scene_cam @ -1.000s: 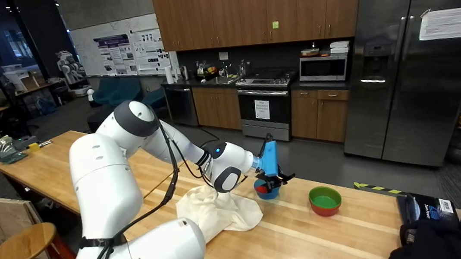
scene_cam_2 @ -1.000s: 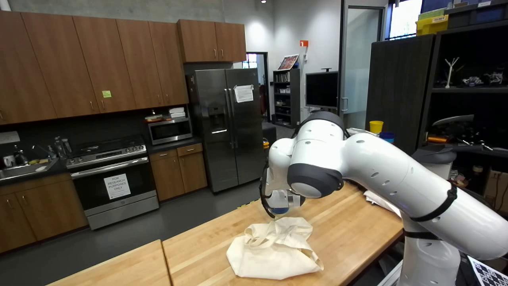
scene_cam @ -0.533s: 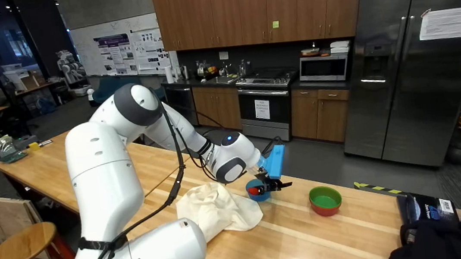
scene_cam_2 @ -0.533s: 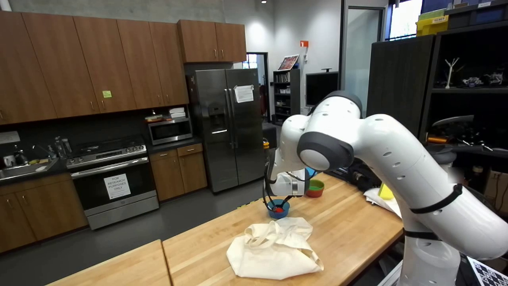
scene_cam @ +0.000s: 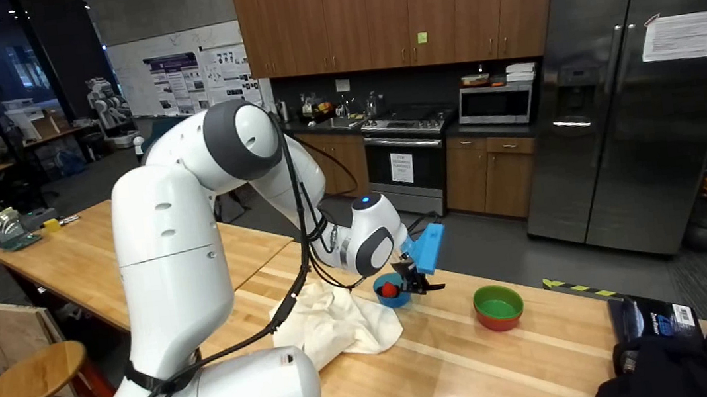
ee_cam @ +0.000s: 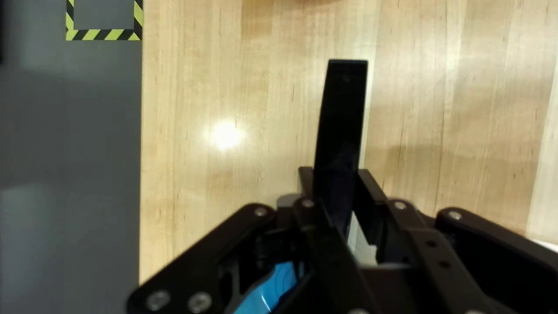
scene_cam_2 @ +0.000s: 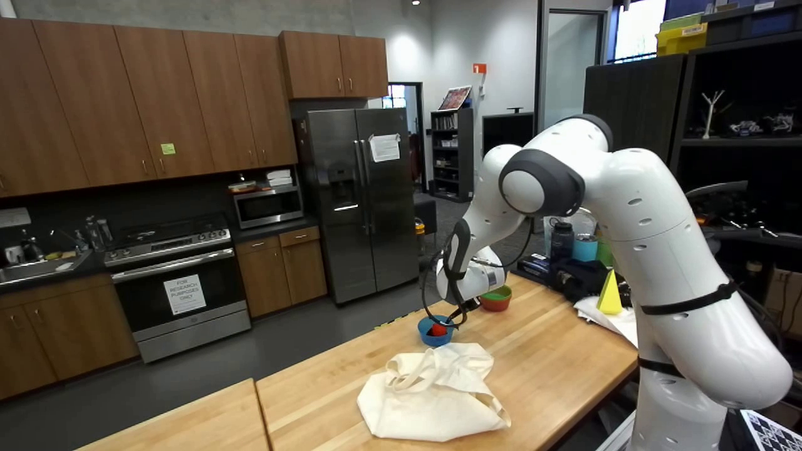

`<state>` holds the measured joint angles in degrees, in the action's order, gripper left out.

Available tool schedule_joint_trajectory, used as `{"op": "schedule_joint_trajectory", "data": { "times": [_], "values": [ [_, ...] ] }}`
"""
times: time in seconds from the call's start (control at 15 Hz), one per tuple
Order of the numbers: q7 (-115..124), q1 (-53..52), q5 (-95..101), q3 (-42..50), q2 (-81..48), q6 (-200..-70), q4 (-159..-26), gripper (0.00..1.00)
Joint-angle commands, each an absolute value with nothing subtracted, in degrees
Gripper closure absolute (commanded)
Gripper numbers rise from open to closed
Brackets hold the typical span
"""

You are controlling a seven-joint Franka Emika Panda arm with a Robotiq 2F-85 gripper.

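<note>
While pincer (ee_cam: 336, 175) clasps bar (ee_cam: 342, 113), sign (scene_cam_2: 185, 294) reads "RESEARCH".

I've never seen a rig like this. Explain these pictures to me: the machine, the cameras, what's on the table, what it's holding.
The white machine is a robot arm, jointed a little like ours, ending in a black gripper. Two cameras stand apart from the arm and watch from different places; the close-up comes from a camera on its wrist, looking past the gripper down at the table.

Both outside pictures show a crumpled cream cloth on the table, a blue bowl with something red in it, and a green bowl that seems to be stacked in a red bowl.

The gripper is closed on a black bar, which sticks out ahead of it in the wrist picture. I can't tell what the bar is part of.
</note>
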<state>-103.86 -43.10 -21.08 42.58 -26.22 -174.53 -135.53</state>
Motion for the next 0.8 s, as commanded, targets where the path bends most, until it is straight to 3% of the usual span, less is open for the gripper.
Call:
{"op": "schedule_joint_trajectory", "data": {
  "times": [0.0,0.33,0.73],
  "values": [
    [-93.5,-33.7,-5.0,35.8,-18.6,-176.9,-138.4,0.94],
    [-82.3,-18.9,10.7,23.8,-14.2,-178.7,-139.5,0.94],
    [-77.0,-4.2,16.4,11.6,-9.7,-182.4,-142.9,0.94]
  ]
}}
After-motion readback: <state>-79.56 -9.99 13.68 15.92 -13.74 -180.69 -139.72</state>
